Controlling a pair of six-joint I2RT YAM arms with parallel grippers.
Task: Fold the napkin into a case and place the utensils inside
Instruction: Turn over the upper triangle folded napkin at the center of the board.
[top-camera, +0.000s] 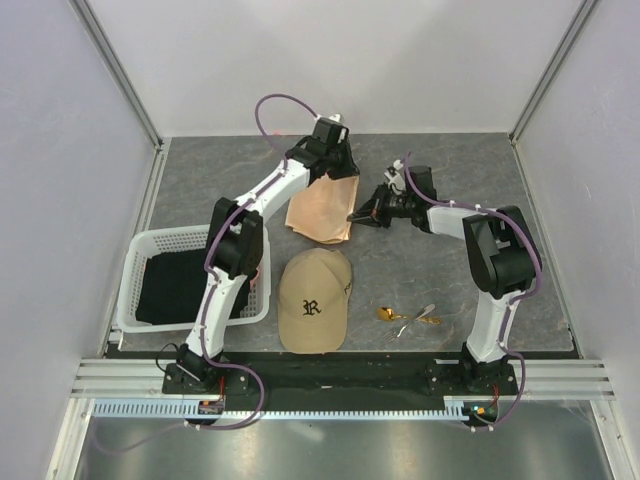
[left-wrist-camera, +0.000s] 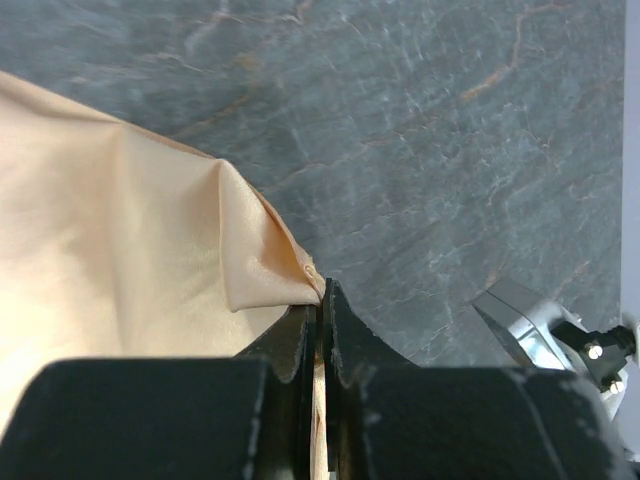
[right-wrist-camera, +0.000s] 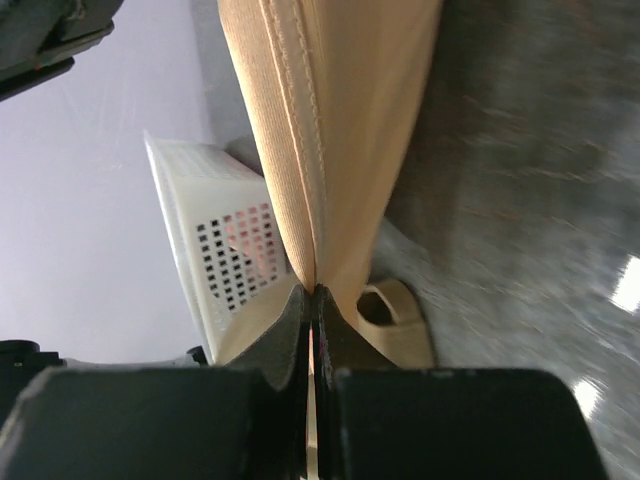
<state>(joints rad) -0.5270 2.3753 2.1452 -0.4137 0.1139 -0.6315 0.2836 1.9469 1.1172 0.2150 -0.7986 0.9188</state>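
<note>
Both grippers have the napkin (top-camera: 322, 208) pinched and lifted. It's hanging in the upper middle of the top view, just above the tan cap (top-camera: 314, 298). The left gripper (top-camera: 337, 170) has its jaws squeezed together on a bunched corner at the cloth's top edge. The right gripper (top-camera: 356, 216) is clamped on the cloth's right edge, and in its wrist view it looks like 2 layers run into the jaws.

What worries me is that both grips are tiny nips right at the fingertips, and that cloth looks shiny and slick. Any tug between the 2 arms and I'd bet 1 corner pops out and the whole thing flops. The 2 wrists also sit really close together, so a sloppy fold move could bump them.

The other problem is the cap. The napkin's lower edge hangs near it, so laying the cloth down toward the bottom of the frame could drape it over the crown and leave a lumpy fold. The utensils (top-camera: 408, 318) lie at lower right, near the cap, and a low swing of the right arm could scatter them.
</note>
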